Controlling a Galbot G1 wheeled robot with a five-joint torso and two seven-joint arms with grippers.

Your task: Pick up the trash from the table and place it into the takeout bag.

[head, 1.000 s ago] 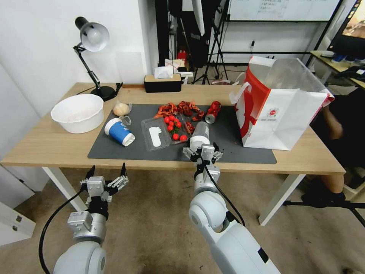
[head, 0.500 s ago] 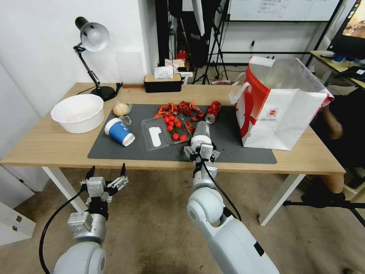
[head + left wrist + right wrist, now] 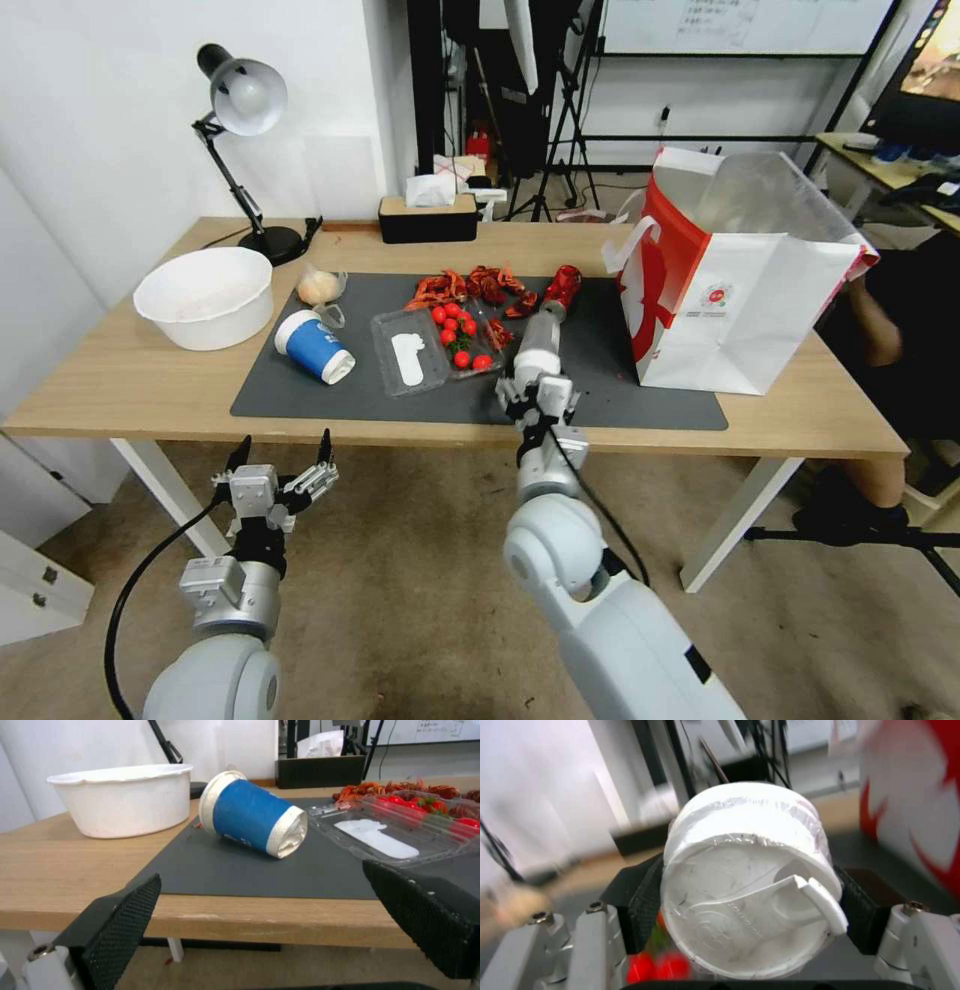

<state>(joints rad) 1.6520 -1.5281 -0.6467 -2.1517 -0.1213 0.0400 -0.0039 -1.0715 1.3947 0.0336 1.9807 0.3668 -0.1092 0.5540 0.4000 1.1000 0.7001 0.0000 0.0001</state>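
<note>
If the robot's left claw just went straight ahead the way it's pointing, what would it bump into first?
Probably the blue cup lying on its side on the dark mat. The open left gripper sits just off the table's near edge and looks straight at it. Depth is hard to judge, so the clear tray beside it could be close too.

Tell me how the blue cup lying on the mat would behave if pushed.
The blue cup lies on its side on the dark mat, so it would probably roll, curving because it tapers. It looks like light paper, likely to dent if squeezed hard.
</note>
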